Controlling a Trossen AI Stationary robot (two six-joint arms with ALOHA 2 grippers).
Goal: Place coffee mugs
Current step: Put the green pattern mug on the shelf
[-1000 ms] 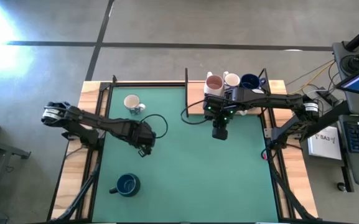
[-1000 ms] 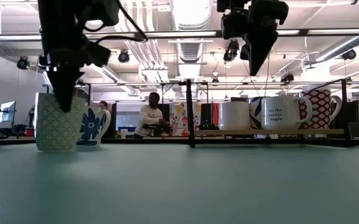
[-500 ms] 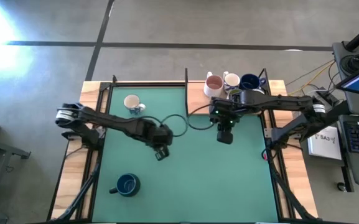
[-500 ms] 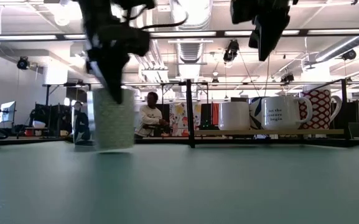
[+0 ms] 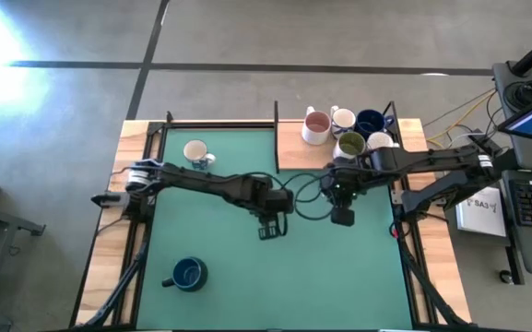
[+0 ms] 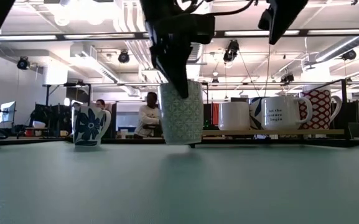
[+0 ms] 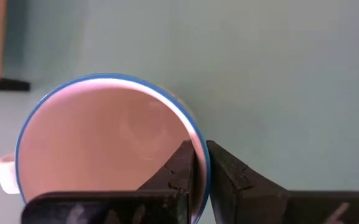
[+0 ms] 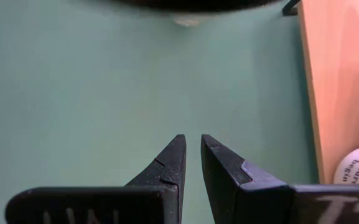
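Midway across the green table (image 5: 201, 295), your left pincer (image 5: 267, 227) pinches the wall of a patterned mug (image 6: 180, 112), one finger inside the rim and one outside, as the left wrist view shows. In the low view the mug hangs upright with its base just clear of the mat, or barely grazing it; which, you cannot tell. Its handle shows at the rim's edge in the wrist view, on the side away from the fingers.

Your right pincer (image 5: 342, 216) hovers just beside it, empty, fingers nearly pressed together with only a thin gap, tips pointing down at bare mat.

What the coming move likely turns on: the wooden shelf (image 5: 289, 148) at the table's far right corner, where the pink mug (image 5: 317, 126), a white mug (image 5: 343, 119), a dark blue mug (image 5: 370, 122) and an olive mug (image 5: 350, 144) already cluster, has its bare left part straight behind the held mug. The right arm is the nearer to that shelf, but the left would not have to reach past that arm.

Two more mugs wait on the left side: a cream mug (image 5: 195, 152) at the far edge and a second blue mug (image 5: 189, 273) near the front.
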